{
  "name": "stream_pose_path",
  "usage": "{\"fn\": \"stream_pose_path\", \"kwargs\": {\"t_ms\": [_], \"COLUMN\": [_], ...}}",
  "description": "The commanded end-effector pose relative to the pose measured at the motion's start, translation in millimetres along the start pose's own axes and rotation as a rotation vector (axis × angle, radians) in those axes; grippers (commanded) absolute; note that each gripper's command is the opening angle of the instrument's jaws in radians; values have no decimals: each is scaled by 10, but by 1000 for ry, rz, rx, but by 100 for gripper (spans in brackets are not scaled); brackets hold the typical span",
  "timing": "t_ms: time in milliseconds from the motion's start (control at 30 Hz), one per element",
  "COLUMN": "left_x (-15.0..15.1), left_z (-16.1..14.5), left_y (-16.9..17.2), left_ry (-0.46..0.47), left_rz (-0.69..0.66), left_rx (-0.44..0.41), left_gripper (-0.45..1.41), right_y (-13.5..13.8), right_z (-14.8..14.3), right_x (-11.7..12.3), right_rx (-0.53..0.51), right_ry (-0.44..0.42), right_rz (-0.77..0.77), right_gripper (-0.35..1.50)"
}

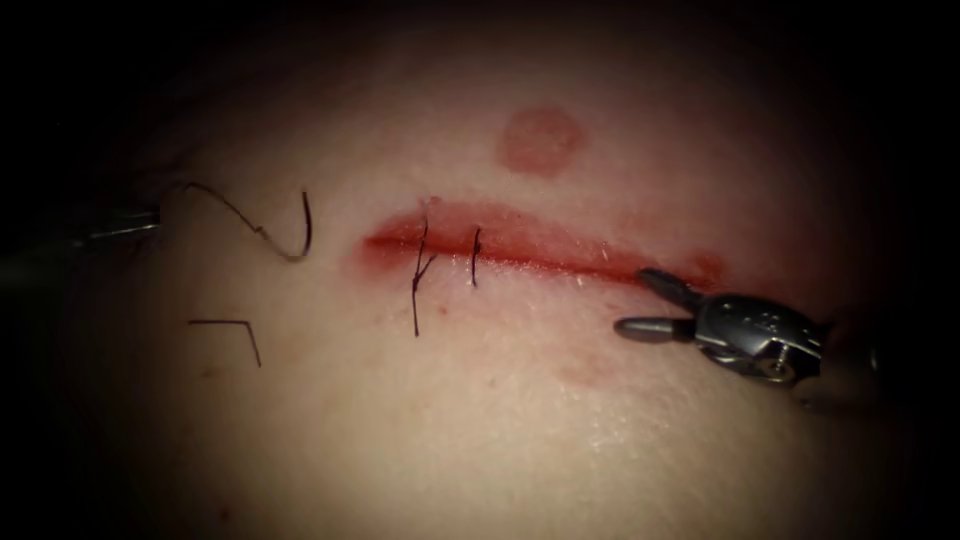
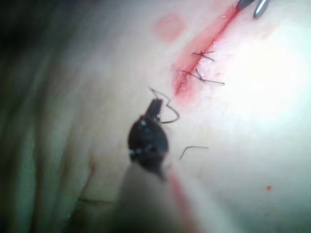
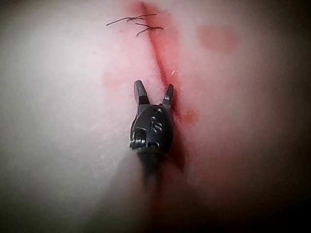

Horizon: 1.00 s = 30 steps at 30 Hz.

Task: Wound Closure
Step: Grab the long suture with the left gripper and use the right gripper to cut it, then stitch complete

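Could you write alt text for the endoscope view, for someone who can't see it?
A red cut runs across pale tissue, crossed near its left end by two dark stitches. The right tool, open and holding nothing, sits at the cut's right end. Far left, the left tool holds thread leading to the curved needle, which lies on the tissue.

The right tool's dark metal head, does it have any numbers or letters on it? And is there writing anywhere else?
"6" or "i6": a stamped mark on the right tool's head, too blurred to read for sure.
In the endoscope view the same head shows faint marks, too small to read.
No words on the tissue, the cut, the stitches, the loose thread or the left tool.
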Motion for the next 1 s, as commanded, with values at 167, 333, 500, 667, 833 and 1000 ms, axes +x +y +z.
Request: {"fn": "stream_pose_path", "kwargs": {"t_ms": [167, 333, 500, 667, 833, 1000], "left_x": [9, 36, 44, 55, 70, 74], "left_z": [-54, -45, -13, 36, 106, 161], "left_y": [6, 12, 28, 58, 72, 69], "left_ry": [15, 38, 78, 144, 185, 231], "left_rz": [-10, -101, -106, -28, 177, 273], "left_rx": [39, 83, 34, -80, -77, -106], "left_gripper": [-28, 118, 120, 120, 113, 108], "right_y": [-16, -20, -20, -20, -14, -9], "right_z": [9, 16, 17, 14, 15, 31], "right_x": [-15, -12, -10, -2, 17, 42], "right_rx": [15, 26, 32, 47, 56, 109], "right_ry": [-12, -9, -14, -14, -18, -2], "right_rz": [-4, -2, -1, 11, -14, -93], "right_gripper": [148, 148, 148, 148, 148, 148]}}
